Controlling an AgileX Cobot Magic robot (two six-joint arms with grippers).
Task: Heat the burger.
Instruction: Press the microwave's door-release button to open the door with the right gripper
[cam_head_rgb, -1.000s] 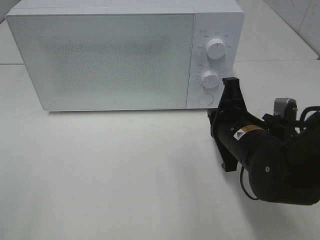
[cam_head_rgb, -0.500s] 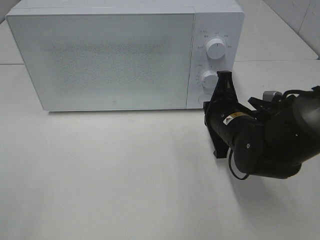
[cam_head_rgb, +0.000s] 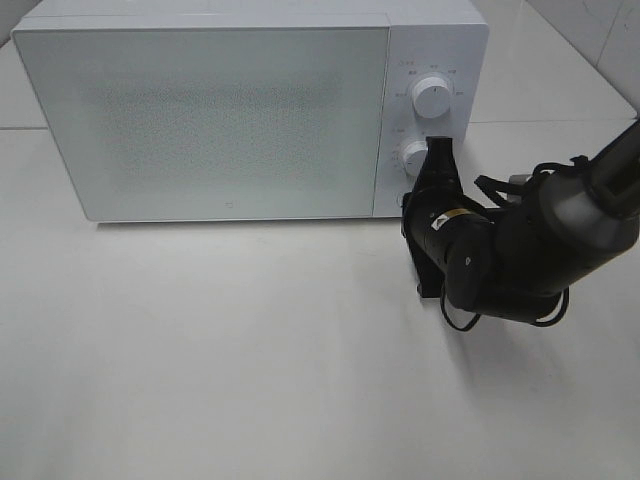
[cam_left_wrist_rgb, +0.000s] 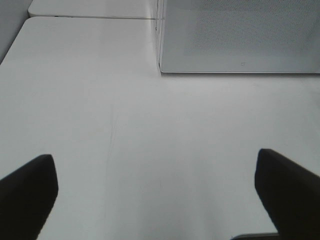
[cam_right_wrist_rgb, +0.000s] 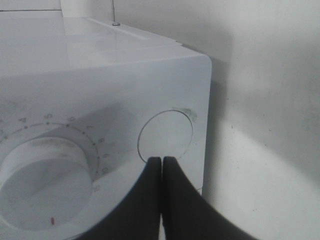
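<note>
Count: one white microwave (cam_head_rgb: 230, 110), door closed, its frosted front showing nothing of the inside. On its control panel are two dials, the upper dial (cam_head_rgb: 431, 97) and the lower dial (cam_head_rgb: 417, 155), plus one round button (cam_right_wrist_rgb: 165, 136) below them. One white table (cam_head_rgb: 200, 350) carries the microwave. Two end effectors, one per arm.

Right end effector (cam_right_wrist_rgb: 162, 161): clenched, the two black fingers pressed flat together with nothing between them. It is up against the control panel, on the right of the microwave front. In the high view its tip sits just beside the lower dial. In the right wrist view the tips line up with the rim of the round button; whether they touch cannot be told.

Left end effector (cam_left_wrist_rgb: 155, 157): released, fingers spread wide, holding nothing. It hangs over bare table, well apart from the microwave's lower front corner.

Burger: not visible in any view. Its place cannot be told, so neither can its position relative to either end effector.
</note>
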